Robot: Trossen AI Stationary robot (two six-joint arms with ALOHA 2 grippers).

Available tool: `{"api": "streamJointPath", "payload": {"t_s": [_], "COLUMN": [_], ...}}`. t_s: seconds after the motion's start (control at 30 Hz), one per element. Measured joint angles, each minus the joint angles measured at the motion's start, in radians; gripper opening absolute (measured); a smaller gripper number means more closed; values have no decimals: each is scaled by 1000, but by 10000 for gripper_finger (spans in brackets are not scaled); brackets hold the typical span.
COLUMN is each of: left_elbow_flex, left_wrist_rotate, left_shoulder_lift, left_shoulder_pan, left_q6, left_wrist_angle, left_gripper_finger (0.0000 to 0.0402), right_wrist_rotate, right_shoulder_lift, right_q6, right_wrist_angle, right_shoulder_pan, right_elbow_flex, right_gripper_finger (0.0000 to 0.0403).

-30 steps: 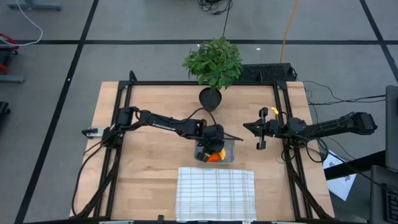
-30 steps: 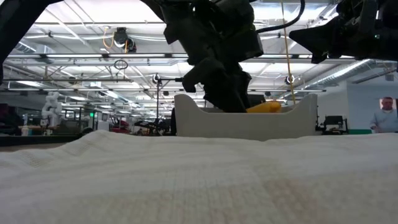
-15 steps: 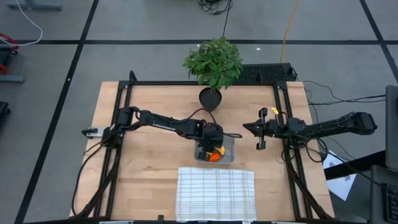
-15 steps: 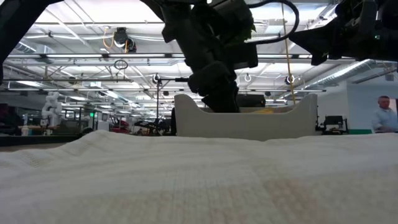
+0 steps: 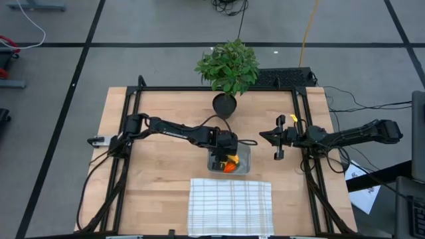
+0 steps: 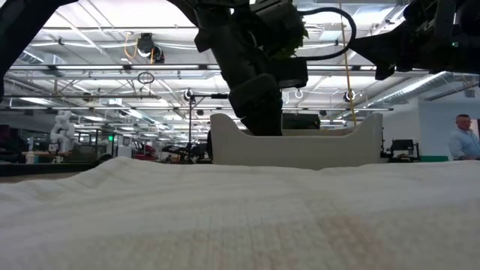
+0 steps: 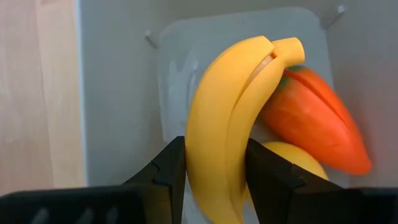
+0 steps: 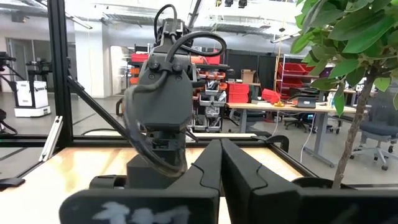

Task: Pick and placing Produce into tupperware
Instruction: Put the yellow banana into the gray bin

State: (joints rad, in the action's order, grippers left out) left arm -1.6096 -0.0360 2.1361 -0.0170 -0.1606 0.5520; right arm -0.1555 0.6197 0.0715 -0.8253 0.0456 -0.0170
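Note:
The clear tupperware stands mid-table, just beyond the checked cloth. In the left wrist view the yellow banana, the orange pepper and the yellow lemon are all inside the tupperware. My left gripper reaches down into it and is shut on the banana. In the low view the tupperware's near wall hides the produce, and my left gripper dips behind it. My right gripper hovers shut to the right of the tupperware, holding nothing. My left gripper pinches the banana's near half between its two fingers, one on each side, lying across it. The fingers slant down from above, coming from the table's left. The banana lies inside the tupperware, its stem end over the pepper.
A leafy potted plant stands at the far edge, right behind the tupperware. The white checked cloth covers the near middle of the table. Black frame rails run along both sides. A person stands far off in the room.
My left gripper has rolled about its own axis while staying in place over the tupperware, still shut on the banana. The banana's end, which stood above the tupperware's rim in the low view, has swung down below the rim and out of that view.

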Motion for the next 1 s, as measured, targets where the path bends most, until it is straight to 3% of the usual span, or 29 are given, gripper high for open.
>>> {"api": "streamJointPath", "payload": {"t_s": [0.57,1.0], "left_elbow_flex": [0,0], "left_wrist_rotate": [-7,12], "left_shoulder_lift": [0,-1], "left_shoulder_pan": [3,3], "left_q6": [-15,-131], "left_wrist_angle": [24,29], "left_gripper_finger": [129,129], "right_wrist_rotate": [0,0], "right_shoulder_lift": [0,0], "right_q6": [0,0], "right_wrist_angle": [8,8], "right_shoulder_pan": [0,0], "right_elbow_flex": [0,0], "right_gripper_finger": [0,0]}}
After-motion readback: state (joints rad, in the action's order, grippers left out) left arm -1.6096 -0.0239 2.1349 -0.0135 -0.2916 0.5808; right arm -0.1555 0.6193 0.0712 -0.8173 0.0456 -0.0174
